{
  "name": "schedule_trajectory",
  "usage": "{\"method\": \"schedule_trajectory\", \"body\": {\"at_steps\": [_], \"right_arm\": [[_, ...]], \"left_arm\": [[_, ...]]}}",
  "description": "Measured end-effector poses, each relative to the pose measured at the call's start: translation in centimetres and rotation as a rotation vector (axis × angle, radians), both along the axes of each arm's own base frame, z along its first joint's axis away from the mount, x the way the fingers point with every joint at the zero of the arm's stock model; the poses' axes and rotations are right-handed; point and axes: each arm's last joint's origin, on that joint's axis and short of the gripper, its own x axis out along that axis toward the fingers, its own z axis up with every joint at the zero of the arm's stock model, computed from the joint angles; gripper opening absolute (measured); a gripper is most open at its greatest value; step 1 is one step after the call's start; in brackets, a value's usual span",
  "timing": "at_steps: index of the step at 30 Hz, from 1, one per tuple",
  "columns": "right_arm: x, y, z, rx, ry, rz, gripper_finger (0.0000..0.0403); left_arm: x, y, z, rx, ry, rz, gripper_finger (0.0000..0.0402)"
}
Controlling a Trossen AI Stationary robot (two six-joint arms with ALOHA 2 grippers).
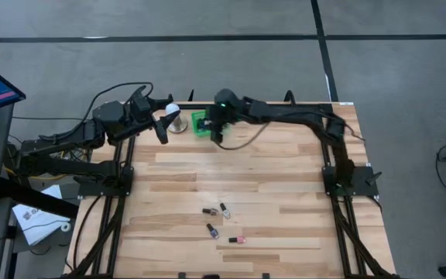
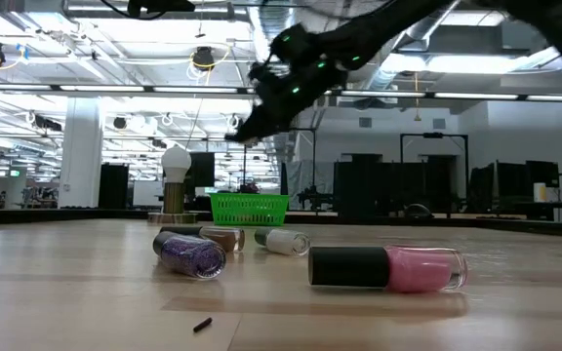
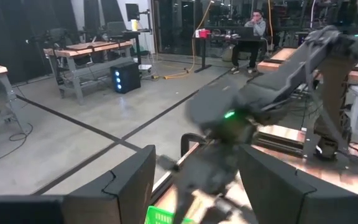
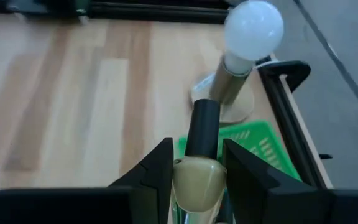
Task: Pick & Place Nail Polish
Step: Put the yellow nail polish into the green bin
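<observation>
Nail polish, one cream bottle [image 4: 196, 177] with a dark cap, sits pinched between the right gripper [image 4: 196, 168] fingers, cap pointing forward. Just below and ahead of that gripper lies the green basket [image 4: 253, 149], and beyond it the white bulb lamp [image 4: 244, 43]. Well away, four more bottles [image 1: 221, 221] lie on the table [image 1: 285, 186]. Small, rigid and probably glass: light, slick, best gripped across the body. The left gripper [image 1: 159, 122] waits beside the lamp, fingers apart.
</observation>
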Motion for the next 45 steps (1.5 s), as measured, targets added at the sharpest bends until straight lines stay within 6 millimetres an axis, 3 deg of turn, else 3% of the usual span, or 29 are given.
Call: {"method": "schedule_trajectory", "body": {"at_steps": [7, 14, 19, 45], "right_arm": [[4.6, -1.7, -2.0, 0.086, 0.146, -0.069, 0.011], [6.4, -3.0, -2.3, 0.054, 0.27, -0.207, 0.0109], [6.3, -3.2, -3.4, 0.072, 0.305, -0.25, 0.0112], [6.3, -3.6, -3.4, 0.063, 0.291, -0.261, 0.0131]], "left_arm": [[0.0, 0.0, 0.0, 0.001, 0.001, 0.016, 0.0221], [0.0, 0.0, 0.0, 0.002, 0.001, 0.018, 0.0221], [0.0, 0.0, 0.0, 0.002, 0.001, 0.018, 0.0221], [0.0, 0.0, 0.0, 0.002, 0.001, 0.018, 0.0221]]}}
